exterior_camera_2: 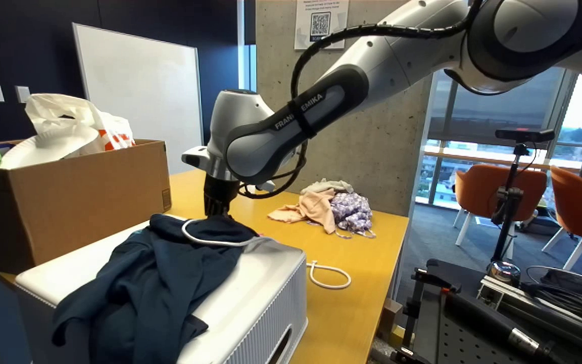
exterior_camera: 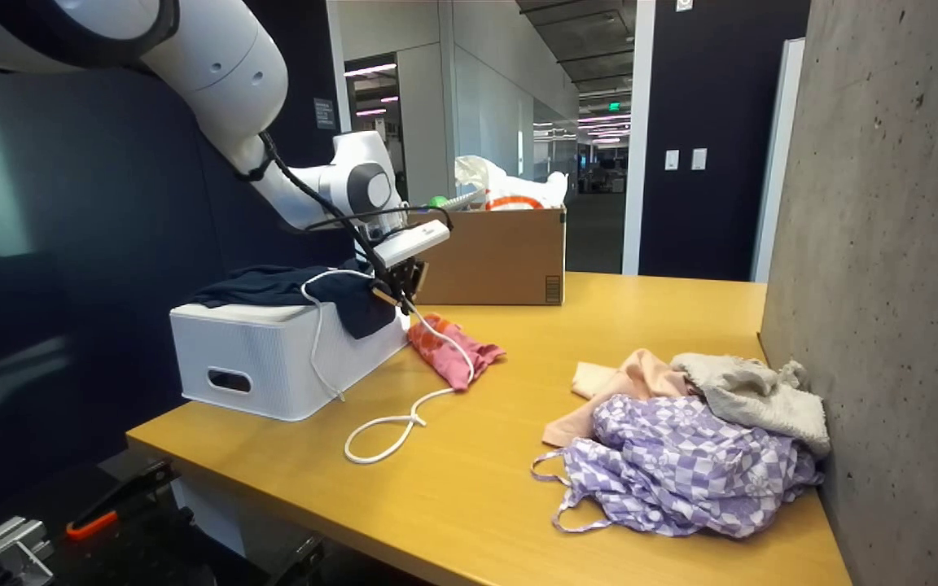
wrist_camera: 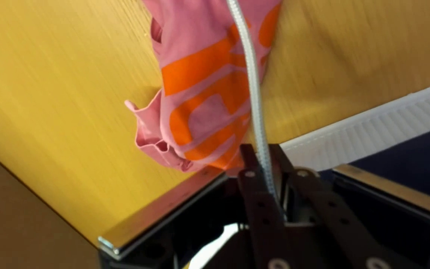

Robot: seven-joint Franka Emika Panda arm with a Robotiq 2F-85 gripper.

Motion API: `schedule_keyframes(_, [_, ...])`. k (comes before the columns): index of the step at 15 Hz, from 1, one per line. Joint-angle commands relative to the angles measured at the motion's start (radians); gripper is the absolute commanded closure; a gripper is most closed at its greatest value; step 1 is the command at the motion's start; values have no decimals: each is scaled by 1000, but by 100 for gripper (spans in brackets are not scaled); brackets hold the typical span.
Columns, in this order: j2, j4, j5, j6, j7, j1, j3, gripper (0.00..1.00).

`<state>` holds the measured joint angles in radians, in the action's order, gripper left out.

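Cord (wrist_camera: 254,86), white, nipped in gripper (wrist_camera: 262,149) above bench (exterior_camera: 534,472), near edge of white box (exterior_camera: 286,358); passes over dark cloth (exterior_camera_2: 170,273) and pink cloth (wrist_camera: 207,116). Risk: pulling could drag either cloth by friction, or a weak pinch let it slip.

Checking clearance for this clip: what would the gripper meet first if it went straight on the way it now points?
Past the white cord between its fingers, the gripper would probably meet the pink cloth first; depth is unclear, so the tabletop beside it is possible.
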<state>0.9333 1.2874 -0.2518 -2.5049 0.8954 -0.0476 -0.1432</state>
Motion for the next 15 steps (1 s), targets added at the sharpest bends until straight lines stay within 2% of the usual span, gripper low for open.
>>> schedule_keyframes(1, [-89, 87, -19, -46, 18, 1, 14, 100])
schedule_keyframes(4, [-134, 105, -29, -58, 6, -9, 29, 99])
schedule_keyframes(9, [-203, 48, -92, -37, -14, -44, 73, 99])
schedule_keyframes(12, [-203, -52, -115, -6, -5, -38, 106, 99])
schedule_keyframes(15, [-164, -168, -143, 6, -7, -18, 171, 99])
